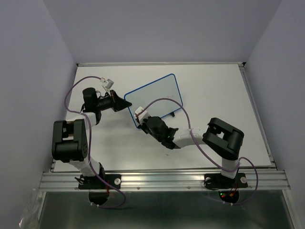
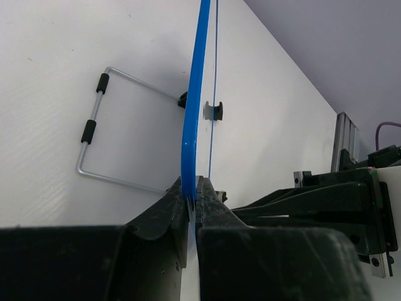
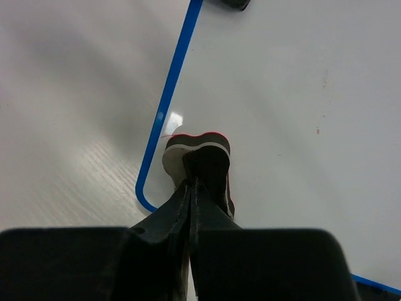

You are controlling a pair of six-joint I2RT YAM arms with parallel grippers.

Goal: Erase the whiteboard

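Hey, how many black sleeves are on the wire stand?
2, both on the wire stand's outer rod: one sleeve near the top corner, the other lower down. The stand's end by the board is hidden.

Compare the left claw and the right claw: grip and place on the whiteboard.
The left claw is shut on the whiteboard's blue frame; the right claw is shut on nothing, an eraser just past its tips. The left claw sits at the board's edge; the right claw, over its white face near a corner. Both are shut, working the same board.
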